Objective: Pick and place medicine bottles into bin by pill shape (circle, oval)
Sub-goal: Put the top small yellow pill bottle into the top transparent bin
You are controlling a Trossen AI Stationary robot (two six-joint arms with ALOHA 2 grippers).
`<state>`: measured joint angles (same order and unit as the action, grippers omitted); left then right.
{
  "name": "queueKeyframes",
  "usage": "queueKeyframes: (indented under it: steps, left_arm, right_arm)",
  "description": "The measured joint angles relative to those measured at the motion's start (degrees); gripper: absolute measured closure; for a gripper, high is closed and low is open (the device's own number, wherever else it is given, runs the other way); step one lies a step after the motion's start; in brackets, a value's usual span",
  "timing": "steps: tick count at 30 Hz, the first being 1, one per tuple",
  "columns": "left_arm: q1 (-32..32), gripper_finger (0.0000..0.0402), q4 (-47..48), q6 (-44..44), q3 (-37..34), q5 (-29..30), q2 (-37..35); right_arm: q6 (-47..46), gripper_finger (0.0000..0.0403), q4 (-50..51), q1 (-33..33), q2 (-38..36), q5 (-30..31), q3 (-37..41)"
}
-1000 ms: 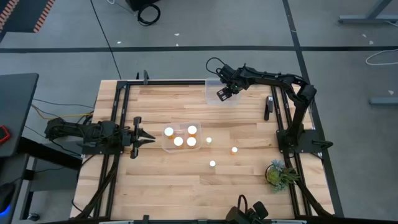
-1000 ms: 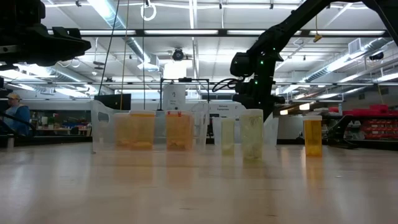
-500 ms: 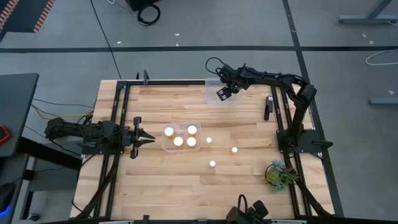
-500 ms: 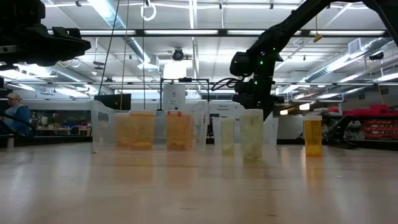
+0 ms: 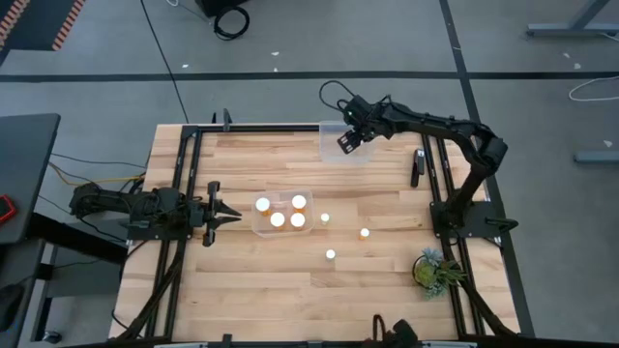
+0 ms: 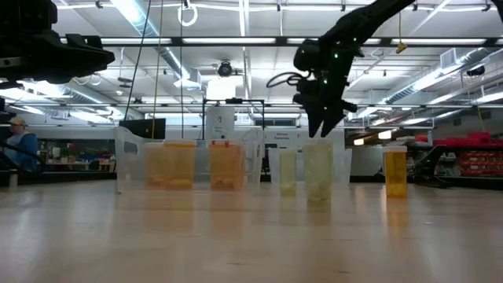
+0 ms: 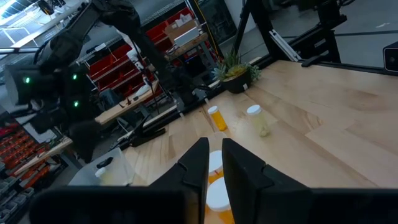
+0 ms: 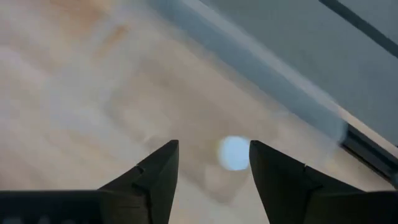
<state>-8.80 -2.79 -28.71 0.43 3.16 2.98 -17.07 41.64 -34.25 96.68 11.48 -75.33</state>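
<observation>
Four medicine bottles with white caps stand in a clear bin [image 5: 259,230] at the table's middle, among them one at its far right [image 5: 299,202]. Three smaller bottles stand loose to its right: one beside the bin [image 5: 325,218], one farther right [image 5: 364,233], one nearer [image 5: 331,254]. My right gripper [image 5: 346,141] hangs open over a second clear bin [image 5: 362,155] at the far edge. In the right wrist view a white cap [image 8: 234,152] shows below, between its fingers [image 8: 213,146], apart from them. My left gripper [image 5: 221,213] is slightly open, level, just left of the middle bin.
A small green plant [image 5: 433,269] stands at the near right corner. A black object [image 5: 418,166] lies by the right rail. Black frame rails run along the table's left, right and far sides. Bare wood lies toward the near edge.
My right gripper has gone up above the far bin and tipped so that its fingers point more steeply down; its arm's elbow has swung toward the table's right. The bottles and my left gripper have kept still.
</observation>
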Motion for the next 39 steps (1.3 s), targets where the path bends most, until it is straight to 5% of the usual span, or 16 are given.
queueKeyframes:
  steps: [26, 39]
  left_arm:
    - [0.0, 0.034, 0.04, 0.0, 0.0, 0.01, -0.02]
    - [0.0, 0.0347, 0.66, 0.0, 0.0, -0.07, 0.89]
  right_arm:
    - [-3.63, 0.0203, -1.37, 34.31, 1.4, -0.37, -0.12]
    - [-4.98, 0.0203, -3.62, 40.65, 7.0, 1.25, -0.33]
